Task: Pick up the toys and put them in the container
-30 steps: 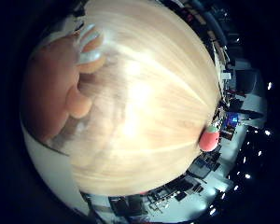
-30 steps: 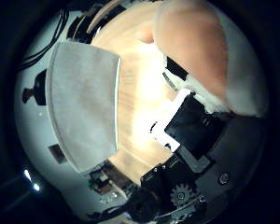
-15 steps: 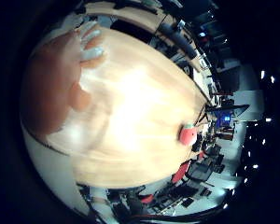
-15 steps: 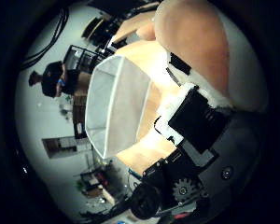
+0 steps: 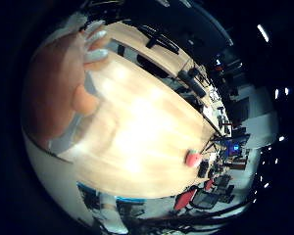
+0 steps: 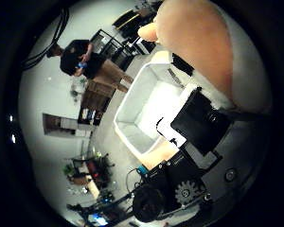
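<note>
Seen from the little finger side of the palm: a plush toy (image 5: 51,90), orange-brown with pale, whitish tips, pressed close against the palm and filling one side of the view. Beyond it, a long wooden table (image 5: 142,142) with a light grain, bare over most of its top. Near the table's far end, a small red toy (image 5: 192,158), resting on the wood and well apart from the plush toy. Past the table's edge, red chairs (image 5: 186,198) on the floor and a dim room behind. Seen from the thumb side of the palm: the same plush toy, big and close, bulging over the black and white parts of the hand (image 6: 199,123), with a geared piece of the hand's body lower down. Held against the palm, though which fingers curl round it cannot be told for certain; one black and white finger lies across its lower side, touching it. Out beyond the finger, a white container (image 6: 146,113), rectangular, open at the top, its inside showing nothing but pale walls and floor. Container close under the held toy, partly hidden by the finger. Farther back, shelves and clutter along a light wall.
</note>
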